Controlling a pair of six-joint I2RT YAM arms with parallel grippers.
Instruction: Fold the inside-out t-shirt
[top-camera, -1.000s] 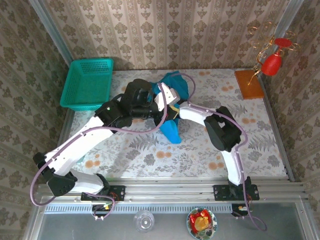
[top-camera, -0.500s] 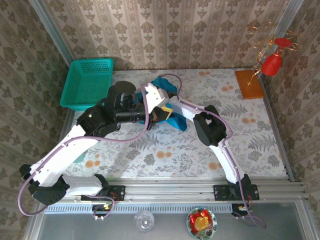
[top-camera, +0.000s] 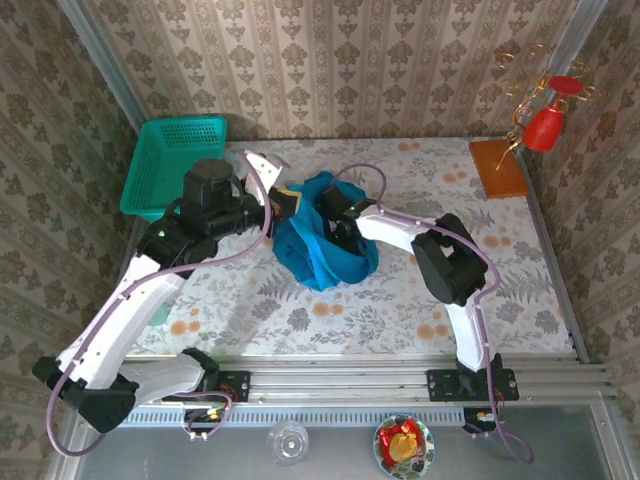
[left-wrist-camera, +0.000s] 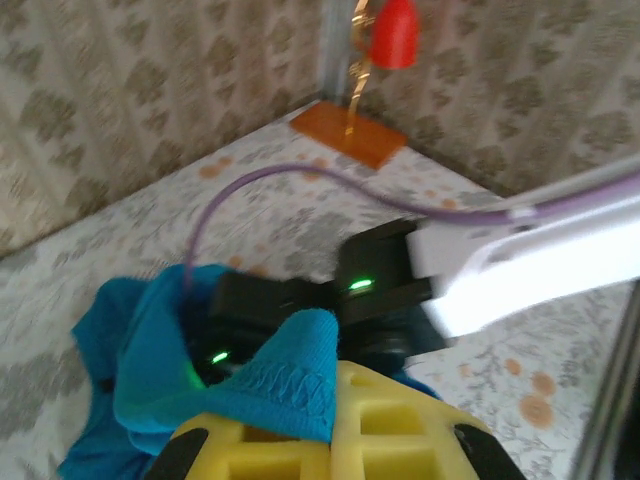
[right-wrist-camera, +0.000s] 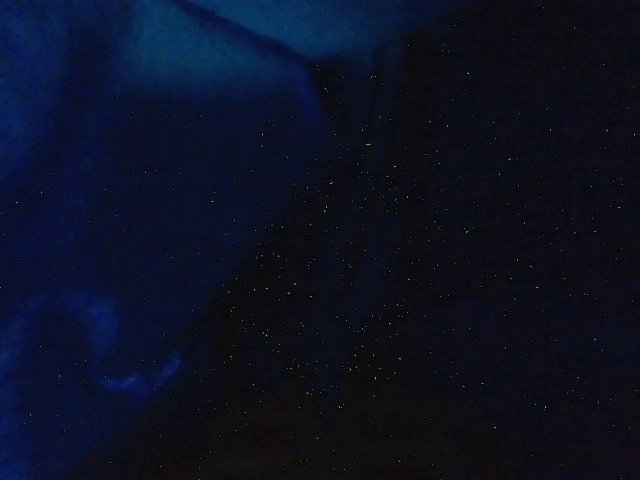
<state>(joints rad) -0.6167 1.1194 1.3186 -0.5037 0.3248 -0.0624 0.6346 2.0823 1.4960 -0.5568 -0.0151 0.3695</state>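
Teal-blue t-shirt (top-camera: 322, 252) hem pinched in left end effector (left-wrist-camera: 332, 405) — right end effector (top-camera: 336, 213) buried, grip unreadable.

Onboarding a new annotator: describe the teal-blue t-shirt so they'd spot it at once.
On the floral-patterned table, near the middle, lies a crumpled teal-blue cotton t-shirt, one edge pinched in the left hand. Unlike the rigid teal-green plastic mesh basket at the far-left corner, it is soft, bunched cloth.

The t-shirt (top-camera: 325, 250) is plain teal-blue; the basket (top-camera: 170, 170) is a greener teal mesh. The table (top-camera: 400, 300) is pale with orange flowers and grey-green leaves, the wallpaper (top-camera: 330, 60) beige damask. The left gripper (left-wrist-camera: 333, 400) has yellow fingers (left-wrist-camera: 395, 425); the cable (left-wrist-camera: 290, 172) is purple
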